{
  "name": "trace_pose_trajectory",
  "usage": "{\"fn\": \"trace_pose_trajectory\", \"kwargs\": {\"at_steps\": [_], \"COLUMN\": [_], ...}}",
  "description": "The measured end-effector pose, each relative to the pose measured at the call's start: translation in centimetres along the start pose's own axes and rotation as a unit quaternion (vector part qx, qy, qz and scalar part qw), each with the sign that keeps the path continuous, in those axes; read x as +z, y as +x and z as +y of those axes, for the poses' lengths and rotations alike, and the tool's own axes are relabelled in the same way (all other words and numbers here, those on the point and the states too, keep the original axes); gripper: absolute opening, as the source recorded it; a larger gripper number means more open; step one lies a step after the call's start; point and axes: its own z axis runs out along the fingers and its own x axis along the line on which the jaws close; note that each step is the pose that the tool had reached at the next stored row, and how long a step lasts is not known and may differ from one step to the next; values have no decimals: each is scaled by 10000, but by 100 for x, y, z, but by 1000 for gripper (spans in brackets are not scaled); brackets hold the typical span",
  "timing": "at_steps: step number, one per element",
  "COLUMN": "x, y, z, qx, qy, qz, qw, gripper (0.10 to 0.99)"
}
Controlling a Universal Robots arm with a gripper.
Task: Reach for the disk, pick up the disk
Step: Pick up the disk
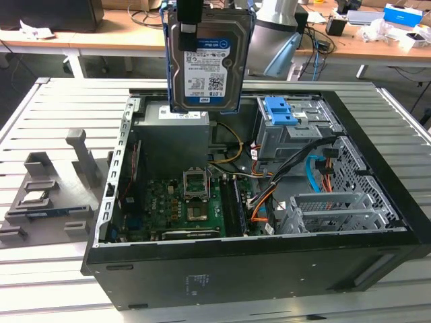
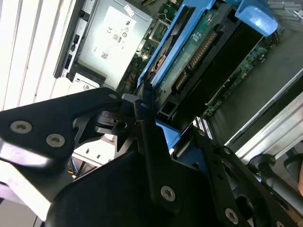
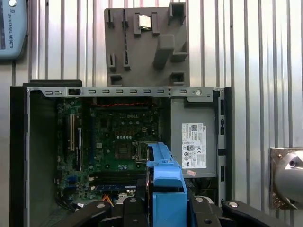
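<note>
**Silver disk held above the open case**

Silver-bodied, with a blue-and-white label, the disk [image 1: 205,64] hangs upright in the air over the open computer case [image 1: 269,269] — above the grey power supply [image 1: 176,134] and clear of it. In the second wrist view the claw [image 2: 142,106] is clenched on the disk's blue bracket [image 2: 163,61]. A blue plastic latch sits on the drive cage, towards the exterior view's right. A grey fixture [image 1: 54,188] lies on the slatted metal bench [image 1: 60,101] — beside the case.

Open black metal computer case [image 1: 256,269] on slatted silver table [image 1: 67,108]; green motherboard [image 1: 161,202] inside; grey plastic fixture tray [image 1: 47,202] at the exterior view's left.
</note>
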Motion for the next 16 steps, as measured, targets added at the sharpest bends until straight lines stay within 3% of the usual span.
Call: {"fn": "trace_pose_trajectory", "kwargs": {"at_steps": [16], "x": [-11], "y": [384], "z": [-1], "qx": [0], "qy": [0], "qz": [0], "qw": [10000], "gripper": [369]}}
